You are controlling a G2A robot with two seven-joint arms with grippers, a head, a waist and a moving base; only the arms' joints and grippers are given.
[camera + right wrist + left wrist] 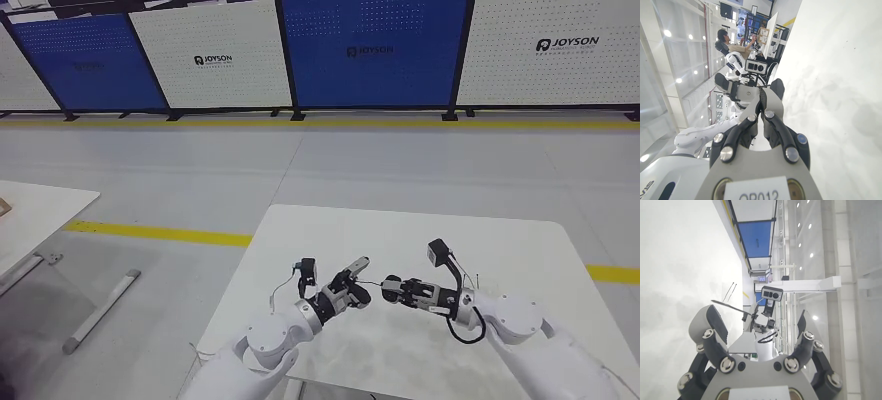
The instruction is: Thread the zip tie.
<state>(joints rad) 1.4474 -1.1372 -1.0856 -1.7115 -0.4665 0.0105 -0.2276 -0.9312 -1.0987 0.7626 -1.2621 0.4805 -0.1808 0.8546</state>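
Note:
A thin black zip tie [728, 306] is held by one end in my right gripper [395, 292], which is shut on it. The strap [763, 98] runs out between the closed fingers toward the left arm. In the top view the tie [368, 287] bridges the small gap between both grippers above the white table [450, 230]. My left gripper [350, 275] is open, its two fingers [715, 321] spread wide with nothing between them. It faces the right gripper, and the tie's free tip points past one of its fingers.
Two spare black zip ties [730, 291] lie side by side on the table beyond the right gripper. The table edge and open floor lie past the arms; another white table [40, 215] stands at the far left.

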